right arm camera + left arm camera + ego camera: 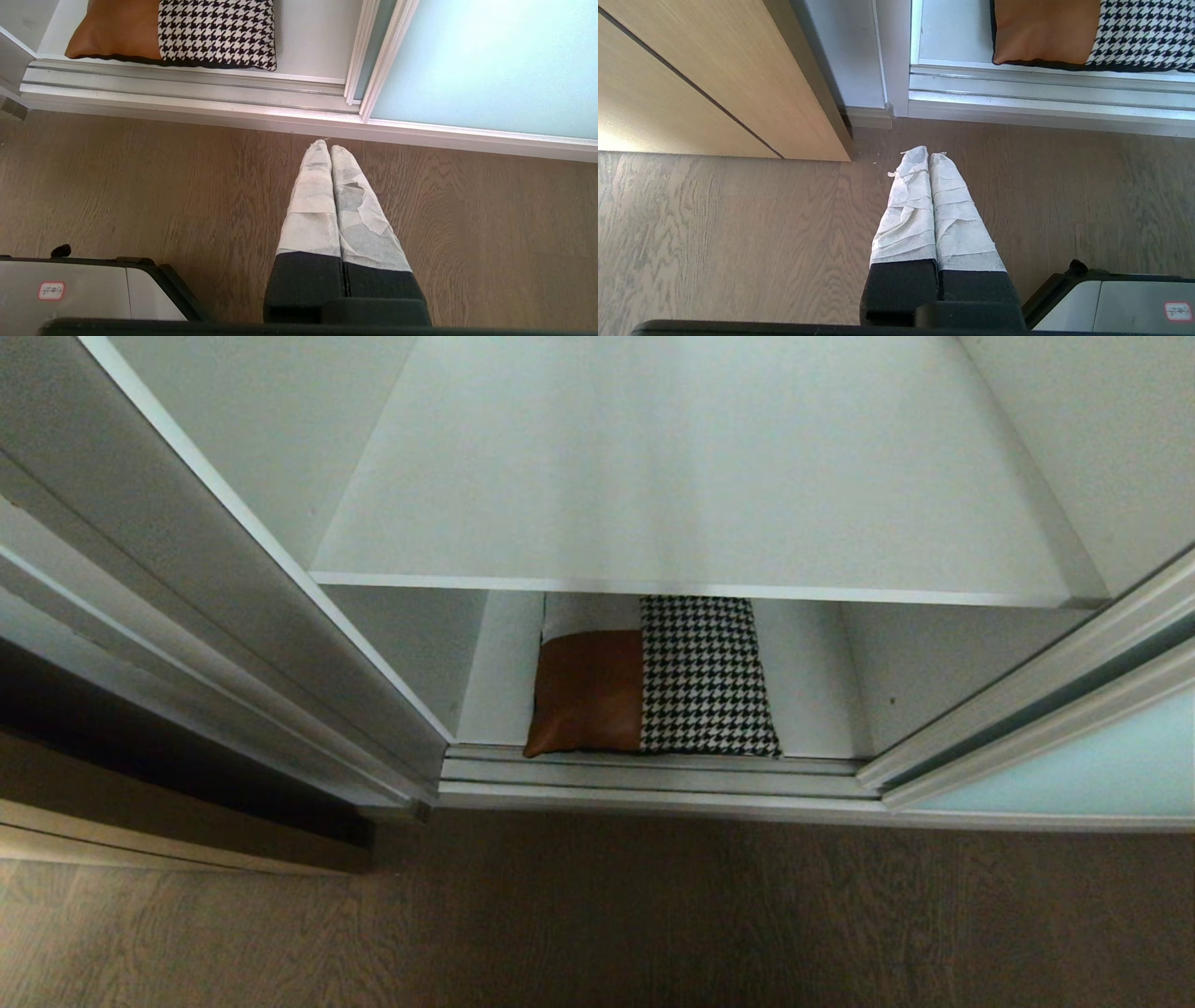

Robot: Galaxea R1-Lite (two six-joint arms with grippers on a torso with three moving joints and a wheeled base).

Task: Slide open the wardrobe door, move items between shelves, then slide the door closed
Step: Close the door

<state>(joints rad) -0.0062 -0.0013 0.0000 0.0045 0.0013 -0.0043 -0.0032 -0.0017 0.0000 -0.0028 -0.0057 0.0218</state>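
The sliding wardrobe door (pixel 1074 775), frosted pale blue-green glass in a silver frame, stands slid to the right, so the compartment is open. On the bottom shelf (pixel 812 691) lies the item (pixel 653 686), a soft flat bundle, half rust-orange and half black-and-white houndstooth. The white shelf (pixel 691 495) above it is bare. Neither gripper shows in the head view. My left gripper (pixel 929 151) hangs shut over the floor, short of the item (pixel 1064 30). My right gripper (pixel 331 145) hangs shut just before the door's bottom rail, with the door (pixel 481 65) beyond it and the item (pixel 173 30) to one side.
A silver floor track (pixel 653 770) runs along the wardrobe's front. A tan wooden panel (pixel 691 84) stands to the wardrobe's left. My base's corners (pixel 1120 303) (pixel 70 289) show beside each gripper. Wood floor (pixel 597 915) lies in front.
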